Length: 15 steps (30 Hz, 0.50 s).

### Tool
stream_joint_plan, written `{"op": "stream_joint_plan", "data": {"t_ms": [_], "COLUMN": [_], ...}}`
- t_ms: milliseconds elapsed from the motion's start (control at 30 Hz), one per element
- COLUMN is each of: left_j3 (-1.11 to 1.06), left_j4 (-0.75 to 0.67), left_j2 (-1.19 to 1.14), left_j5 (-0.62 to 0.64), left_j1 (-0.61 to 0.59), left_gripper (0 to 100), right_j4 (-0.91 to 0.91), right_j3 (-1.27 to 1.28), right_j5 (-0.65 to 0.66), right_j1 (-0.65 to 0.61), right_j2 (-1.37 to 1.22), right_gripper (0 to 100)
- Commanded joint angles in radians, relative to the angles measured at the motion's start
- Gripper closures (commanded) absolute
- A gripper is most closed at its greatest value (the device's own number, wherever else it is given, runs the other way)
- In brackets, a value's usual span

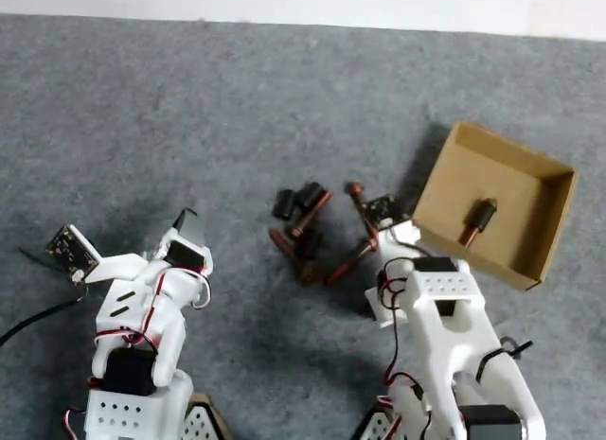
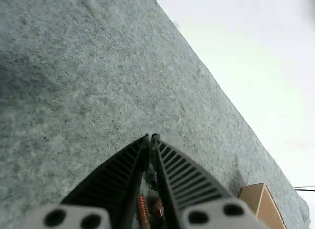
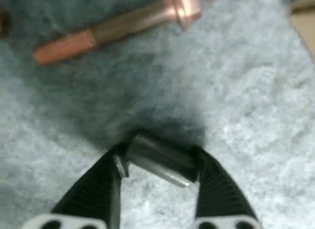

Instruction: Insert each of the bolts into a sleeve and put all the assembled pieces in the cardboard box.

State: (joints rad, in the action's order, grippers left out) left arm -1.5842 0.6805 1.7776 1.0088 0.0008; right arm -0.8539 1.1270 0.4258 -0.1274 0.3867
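High view is looking down on a grey, felt-like surface (image 1: 189, 109), with two white arms reaching in from its near edge.

The right fingers (image 3: 109, 174) are gripping a dark sleeve (image 3: 160, 160) crosswise between their tips. They are holding it low over the surface, close to the middle and a little toward the near edge. Whether the sleeve is touching the surface cannot be told. A copper bolt (image 3: 118, 29) is lying flat just beyond the sleeve, apart from it.

The left fingers (image 2: 147, 145) are pressing together tip to tip with nothing between the tips. They are sitting toward the near left corner and pointing out across the surface. A sliver of copper thread is showing through the slit behind the tips.

A loose pile (image 1: 303, 234) of copper bolts and dark sleeves is lying at the middle of the surface, between the two arms. Two sleeves are sitting side by side at its far side, and several bolts are crossing one another.

An open cardboard box (image 1: 559, 222) is sitting by the right edge, with one corner pointing toward the pile. One assembled piece (image 1: 478, 220), a bolt wearing a sleeve, is lying on the box floor.
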Motion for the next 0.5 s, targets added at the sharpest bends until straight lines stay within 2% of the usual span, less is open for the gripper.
{"op": "stream_joint_plan", "data": {"t_ms": [0,133,467], "left_j3": [0.005,0.004,0.004], "left_j4": [-0.021,-0.023,-0.023], "left_j2": [0.002,0.002,0.002], "left_j5": [0.002,0.002,0.002], "left_j1": [-0.008,-0.007,-0.007], "left_gripper": [97,97,97], "right_j4": [0.035,0.035,0.035], "right_j3": [-0.042,-0.119,-0.159], "right_j5": [0.087,0.161,0.516], "right_j1": [0.015,0.015,0.015], "right_j2": [-0.033,-0.033,-0.044], "right_gripper": [75.5,74.4,74.4]}}
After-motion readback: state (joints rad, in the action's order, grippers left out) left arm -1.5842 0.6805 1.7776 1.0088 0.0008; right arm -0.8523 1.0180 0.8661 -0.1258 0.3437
